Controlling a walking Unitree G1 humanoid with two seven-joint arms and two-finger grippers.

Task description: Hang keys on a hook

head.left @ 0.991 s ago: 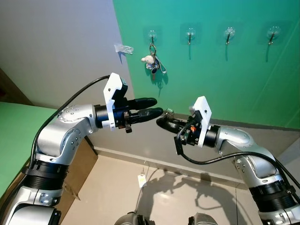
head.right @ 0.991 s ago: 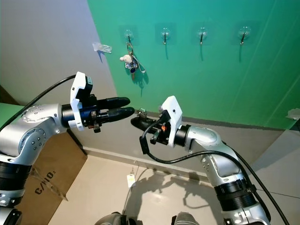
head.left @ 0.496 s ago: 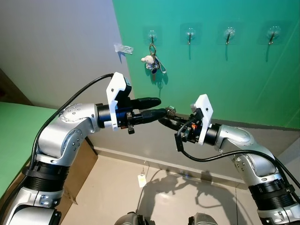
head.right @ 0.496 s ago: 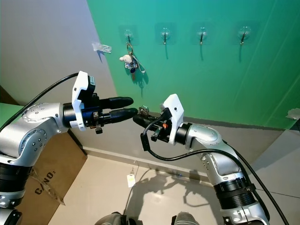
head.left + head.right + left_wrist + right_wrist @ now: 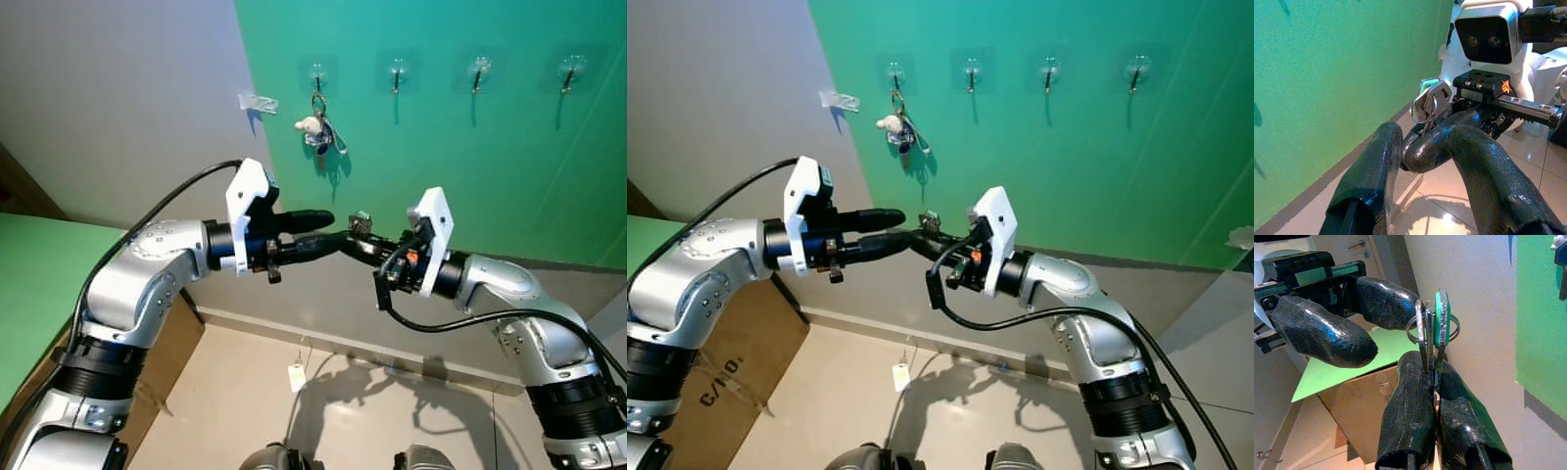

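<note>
A small bunch of keys (image 5: 1431, 333) on a metal ring is pinched between the pressed-together fingers of the right gripper (image 5: 364, 242), held in mid-air at the centre of the head views, below the green wall (image 5: 490, 147). A green-capped key is seen standing up from the fingertips. The left gripper (image 5: 328, 227) is spread, its fingers (image 5: 1376, 166) placed around the right gripper's tips, just beside the ring. A handover is judged to be under way. The bunch is judged light, stiff and slippery, with loose keys apt to swing; hold is best taken on the flat key blades, the ring left free for hooking. Free hooks (image 5: 397, 70) are seen at twelve o'clock; another bunch (image 5: 319, 127) occupies the hook at eleven o'clock.
</note>
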